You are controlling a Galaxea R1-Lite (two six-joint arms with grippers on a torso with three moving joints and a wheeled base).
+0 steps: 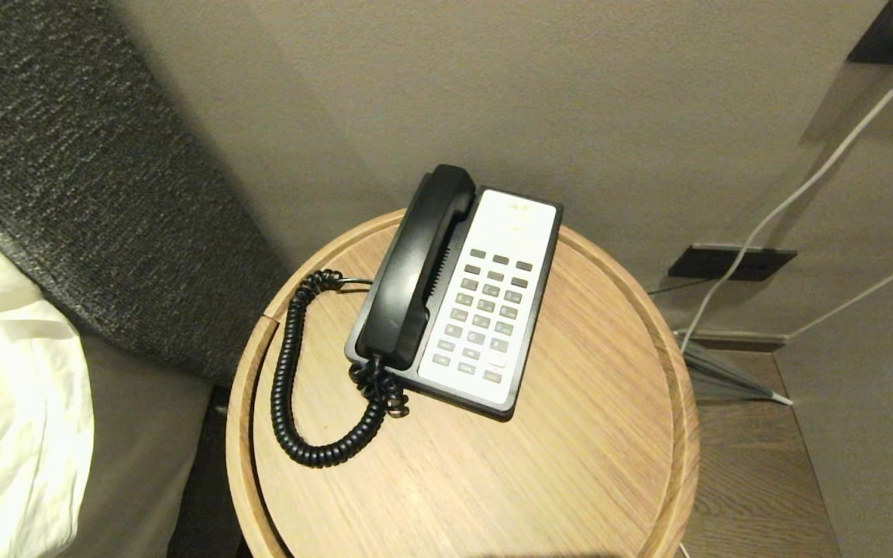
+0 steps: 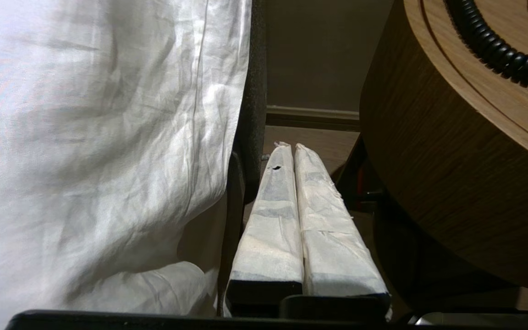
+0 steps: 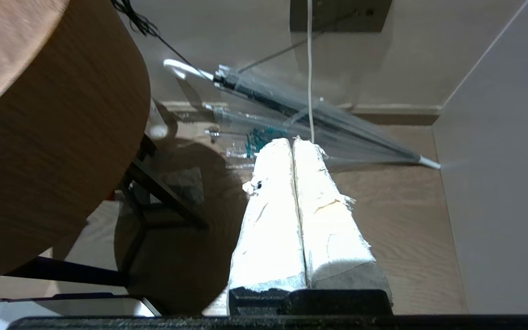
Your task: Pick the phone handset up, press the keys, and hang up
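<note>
The glossy black phone handset (image 1: 418,265) lies in its cradle on the left side of the desk phone, on a round wooden table (image 1: 594,434). Its black coiled cord (image 1: 289,387) loops over the table to the left. The grey keys (image 1: 485,314) sit in rows on the white faceplate. Neither arm shows in the head view. My left gripper (image 2: 290,147) hangs low between the bed sheet and the table's side, shut and empty. Just as low, on the table's other side above the floor, my right gripper (image 3: 293,141) is shut with nothing in it.
A bed with a white sheet (image 1: 5,418) and a dark headboard (image 1: 82,170) stands left of the table. A folded clear umbrella (image 3: 300,114) lies on the floor to the right, under a white cable (image 1: 780,209) running from a wall plug.
</note>
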